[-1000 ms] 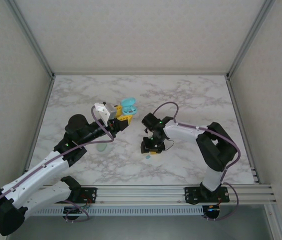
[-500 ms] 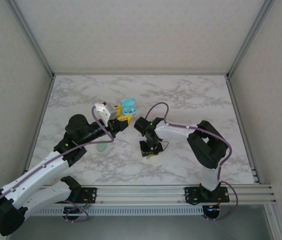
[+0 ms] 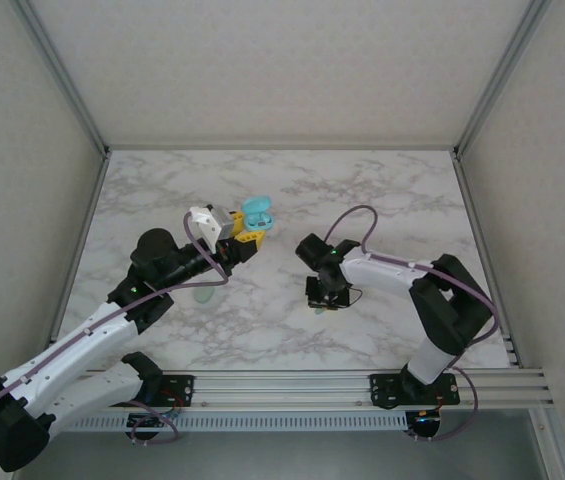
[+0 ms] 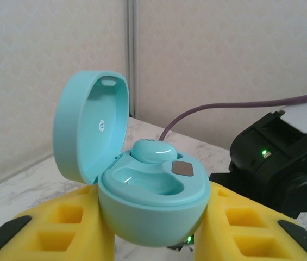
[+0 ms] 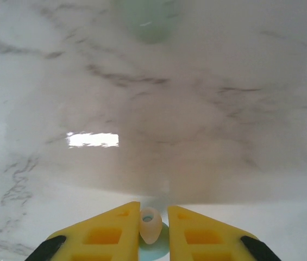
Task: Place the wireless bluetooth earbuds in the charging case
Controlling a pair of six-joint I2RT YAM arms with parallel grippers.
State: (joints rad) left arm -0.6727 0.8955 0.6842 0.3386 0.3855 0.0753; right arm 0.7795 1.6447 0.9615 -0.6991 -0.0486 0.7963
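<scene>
My left gripper (image 3: 246,233) is shut on the teal charging case (image 4: 153,204), holding it above the table with the lid (image 4: 88,122) swung open. One teal earbud (image 4: 153,150) sits in the case's far socket, and the near socket (image 4: 145,182) is hollow. In the top view the case (image 3: 257,213) hangs left of the right arm. My right gripper (image 5: 153,231) points down at the marble, shut on a small earbud (image 5: 150,224) with a whitish tip and teal body. That gripper (image 3: 324,298) stands low over the table's middle.
A pale green oval thing (image 3: 205,293) lies on the marble table (image 3: 392,200) under the left arm. A blurred pale green shape (image 5: 149,24) shows far ahead in the right wrist view. Metal frame posts (image 3: 62,80) and walls bound the table.
My right gripper has closed its jaws on the earbud and shifted to the right over the table. The left arm and the case have stayed still.
</scene>
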